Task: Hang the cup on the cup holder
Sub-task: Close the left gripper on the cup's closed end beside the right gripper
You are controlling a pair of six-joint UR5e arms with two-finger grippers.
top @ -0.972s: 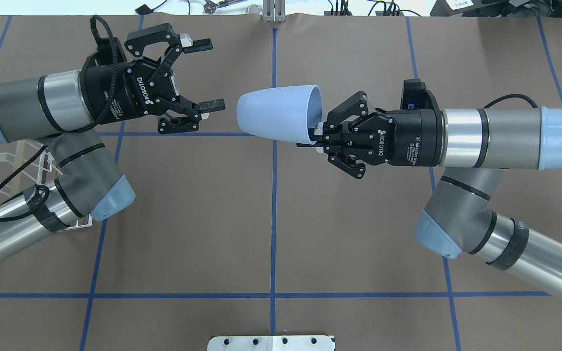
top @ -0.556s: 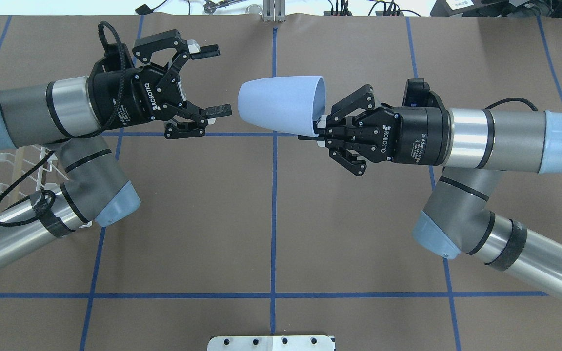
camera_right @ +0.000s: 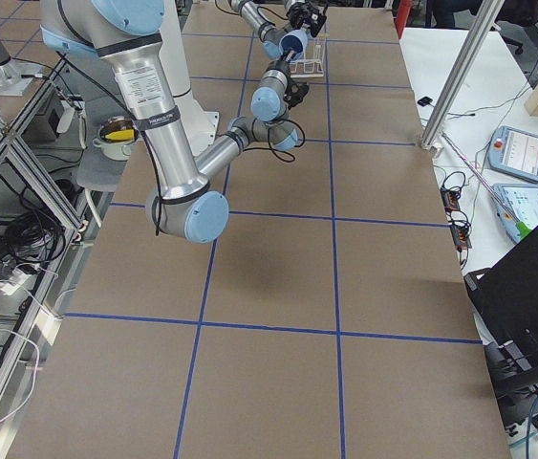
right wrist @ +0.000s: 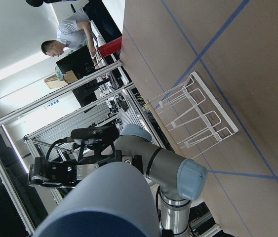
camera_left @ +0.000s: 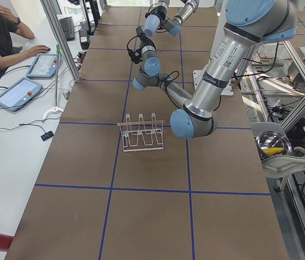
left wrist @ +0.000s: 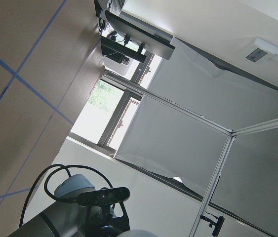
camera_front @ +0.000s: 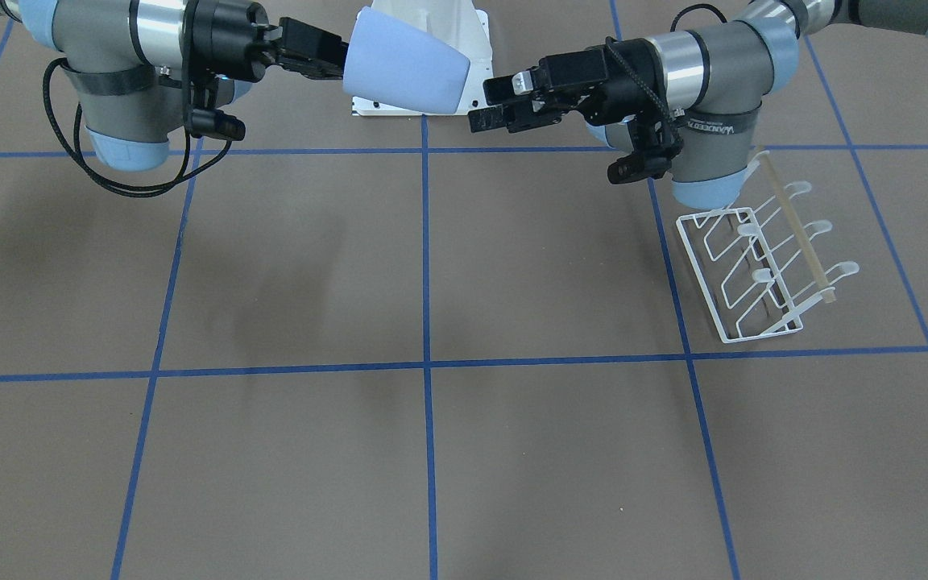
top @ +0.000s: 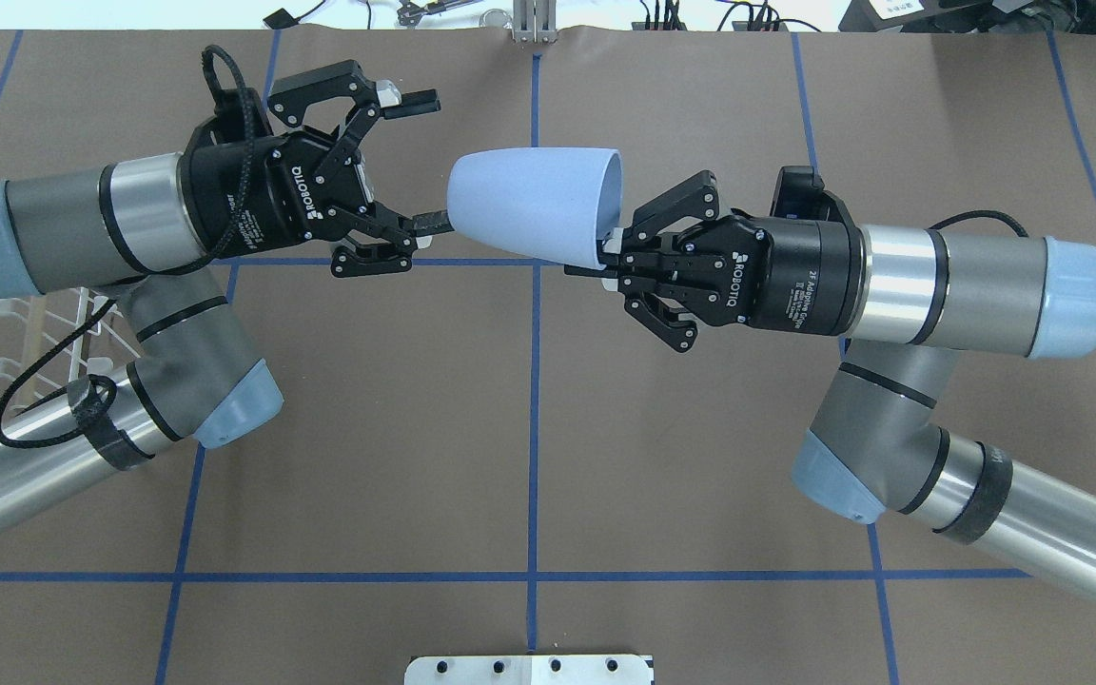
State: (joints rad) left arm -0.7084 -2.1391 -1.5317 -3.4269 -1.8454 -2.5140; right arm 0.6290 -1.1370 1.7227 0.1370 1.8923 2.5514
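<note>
The pale blue cup [top: 529, 209] is held on its side in the air, base toward the robot's left; it also shows in the front view [camera_front: 403, 72] and large at the bottom of the right wrist view [right wrist: 104, 202]. My right gripper [top: 608, 255] is shut on the cup's rim [camera_front: 339, 58]. My left gripper [top: 426, 162] is open, its fingertips at the cup's base, the lower fingertip [top: 434, 224] touching or almost touching it [camera_front: 484, 101]. The white wire cup holder [camera_front: 762, 266] stands on the table by the left arm, partly hidden under it in the overhead view [top: 44, 323].
A white mounting plate [top: 529, 669] sits at the table's near edge between the arms. Blue tape lines [top: 534, 428] cross the brown table. An operator [camera_left: 0, 38] sits beside the table, with tablets [camera_left: 17, 92] on a side bench.
The right arm has carried the cup leftward and the left gripper has moved right, so the gap between the cup's base and the open left fingers has closed. Right grip unchanged.
</note>
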